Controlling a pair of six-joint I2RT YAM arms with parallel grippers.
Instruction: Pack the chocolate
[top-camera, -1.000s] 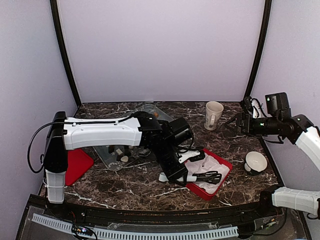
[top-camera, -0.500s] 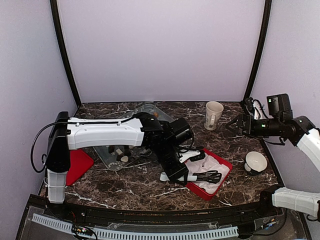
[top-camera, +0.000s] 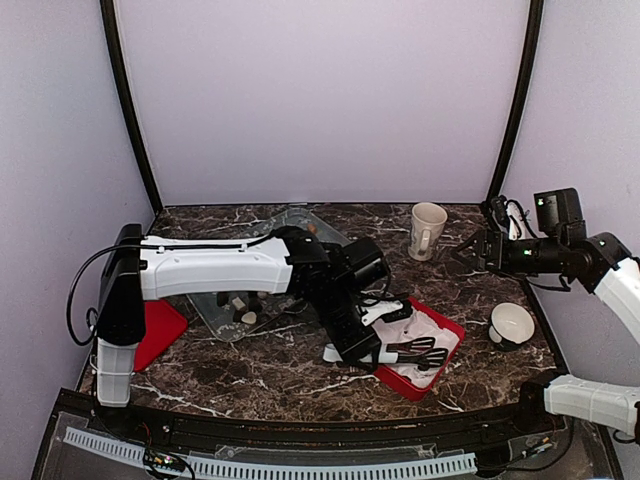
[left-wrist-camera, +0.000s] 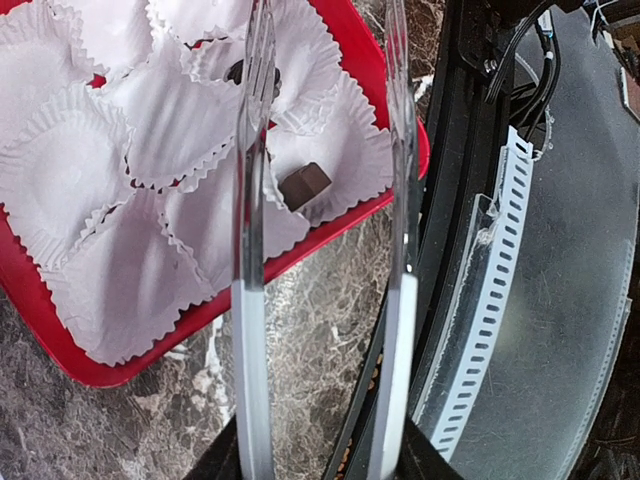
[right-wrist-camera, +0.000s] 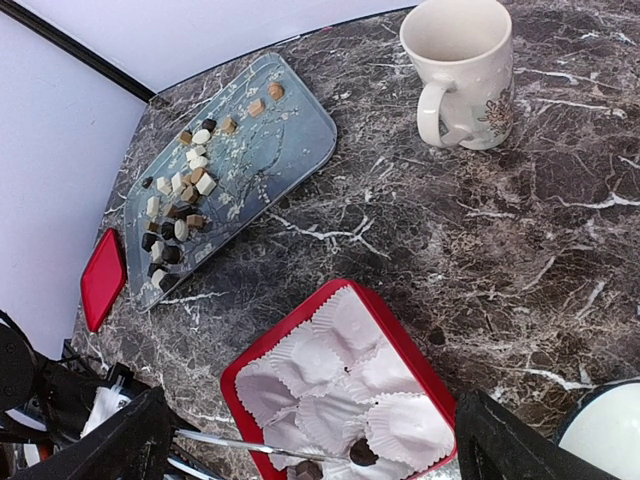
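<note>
The left pincer (top-camera: 368, 335) has eased its squeeze over the last second, and the tongs (left-wrist-camera: 247, 200) it holds have sprung apart at the tips. A square brown chocolate (left-wrist-camera: 304, 184) now lies loose in a paper cup (left-wrist-camera: 350, 160) between those tips, clear of both. That reads as a piece just delivered, so the next should come from the heap. A darker piece (left-wrist-camera: 238, 72) sits in the cup beyond, half hidden by one tong arm. The other cups in view in the red box (left-wrist-camera: 60, 350) look empty. The unpacked lumps (right-wrist-camera: 180, 215), dark, tan and cream, lie well behind the left pincer on a clear tray (right-wrist-camera: 300, 130). The right pincer (right-wrist-camera: 310, 405) hangs wide with nothing in it, off to the side above the table (right-wrist-camera: 520, 230).
</note>
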